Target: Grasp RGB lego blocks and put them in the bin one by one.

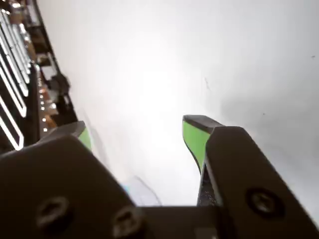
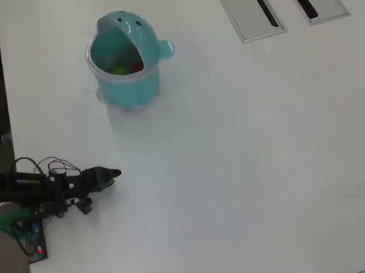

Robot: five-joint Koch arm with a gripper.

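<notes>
1. Green pads on black jaws: the gripper (image 1: 144, 137) has two fingers (image 1: 195, 139), spread apart with only bare white table (image 1: 209, 59) showing between them. Nothing is held.
2. In the overhead view the gripper (image 2: 113, 173) shows as one dark tip at the end of the arm (image 2: 58, 186), low at the left edge and pointing right. The gap between the jaws can't be read from there.
3. Count: one arm, one gripper, one bin (image 2: 125, 63), two flat grey panels (image 2: 250, 13) at the top right, each with a dark slot.
4. Lego blocks: colour shows inside the bin's mouth, a yellow-green patch (image 2: 118, 70) and a red patch (image 2: 137, 67) touching or nearly touching at the bottom. I can't make out a blue one; against the teal inside I can't tell.
5. Position relative to the fingers: the bin stands on the table well apart from the gripper, further up in the overhead view and slightly right of the tip. The blocks are inside it, not between the fingers and not near them.
6. The bin is upright with its domed hood tilted back, a small knob on its right side and a clear rim around the opening.
7. Loose wires and a small board (image 2: 35, 240) with a red light sit by the arm base at the lower left.
8. No brand, label or legible writing anywhere in either view.
</notes>
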